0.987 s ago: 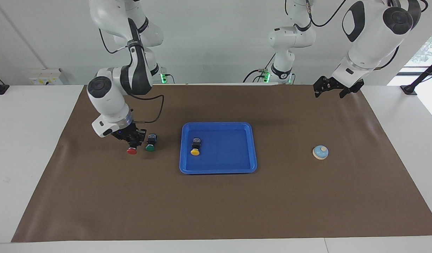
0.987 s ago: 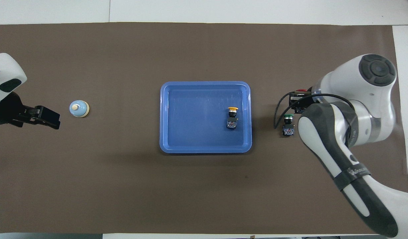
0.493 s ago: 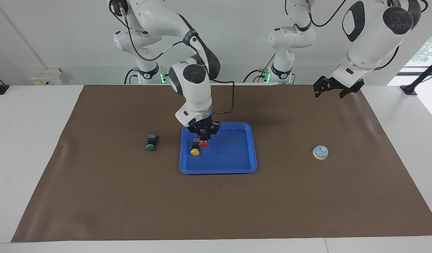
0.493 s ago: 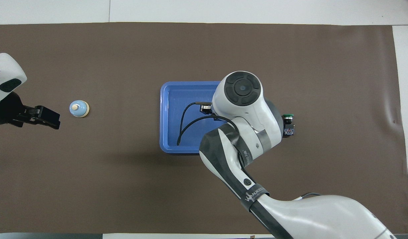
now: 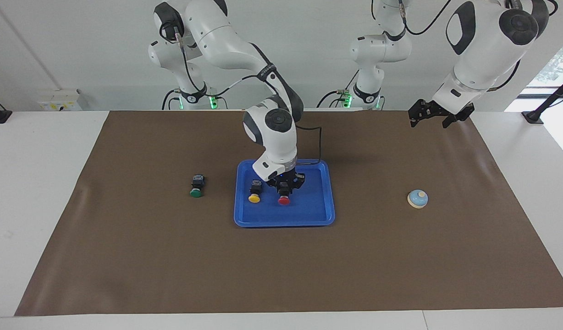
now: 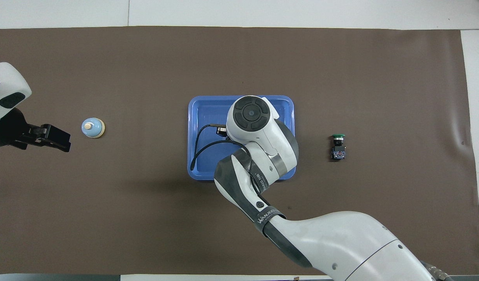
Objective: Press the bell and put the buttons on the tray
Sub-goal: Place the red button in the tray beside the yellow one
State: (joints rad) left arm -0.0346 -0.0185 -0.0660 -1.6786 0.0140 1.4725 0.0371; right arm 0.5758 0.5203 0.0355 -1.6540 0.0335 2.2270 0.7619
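The blue tray (image 5: 329, 192) sits mid-table, also in the overhead view (image 6: 193, 117). The yellow button (image 5: 255, 192) lies in it. My right gripper (image 5: 284, 187) is down in the tray, shut on the red button (image 5: 284, 200), which is beside the yellow one toward the left arm's end. In the overhead view the right arm hides both. The green button (image 5: 196, 186) lies on the mat toward the right arm's end, also in the overhead view (image 6: 338, 147). The bell (image 5: 417, 198) stands toward the left arm's end, also in the overhead view (image 6: 93, 127). My left gripper (image 5: 430, 123) waits open above the mat's edge.
A brown mat (image 5: 171, 266) covers the table, with white tabletop (image 5: 34, 183) around it. A white box (image 5: 61, 100) sits against the wall past the right arm's end. The left gripper (image 6: 62, 141) shows beside the bell in the overhead view.
My right gripper carried the red button from beside the green button over to the tray and lowered it beside the yellow button. The left arm has not moved.
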